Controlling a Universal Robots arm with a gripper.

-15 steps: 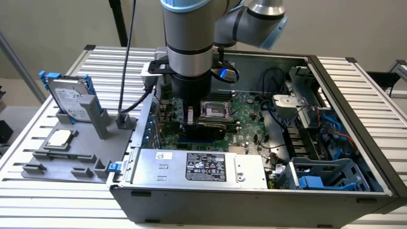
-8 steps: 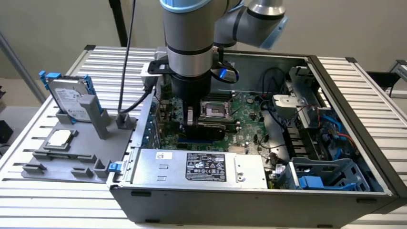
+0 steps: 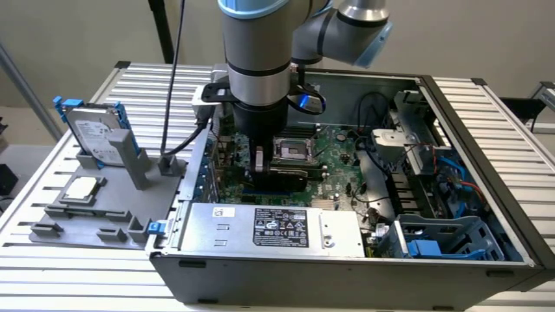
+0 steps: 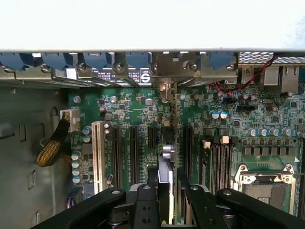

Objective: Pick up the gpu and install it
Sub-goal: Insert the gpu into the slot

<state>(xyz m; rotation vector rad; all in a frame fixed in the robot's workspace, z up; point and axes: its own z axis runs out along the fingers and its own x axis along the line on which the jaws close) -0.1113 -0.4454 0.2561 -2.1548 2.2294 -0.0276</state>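
In the wrist view the gpu [image 4: 166, 160] shows edge-on as a thin card, standing upright between my gripper's [image 4: 167, 202] black fingers [image 4: 143, 205]. The gripper is shut on it. The card runs from the fingers toward the case's rear wall, where its grey metal bracket [image 4: 164, 88] meets the slot openings. It stands in line with the black expansion slots [image 4: 134, 148] of the green motherboard [image 4: 267, 109]; whether it is seated I cannot tell. In the exterior view the gripper [image 3: 258, 170] is low inside the open computer case [image 3: 485, 162], beside the CPU socket [image 3: 295, 149].
On a grey fixture [image 3: 87, 214] at the exterior view's left stand a silver hard drive with blue rails [image 3: 95, 133] and a small square chip [image 3: 80, 188]. The power supply [image 3: 269, 227] fills the case's front. A blue drive cage [image 3: 442, 240] and cables [image 3: 433, 162] occupy its right side.
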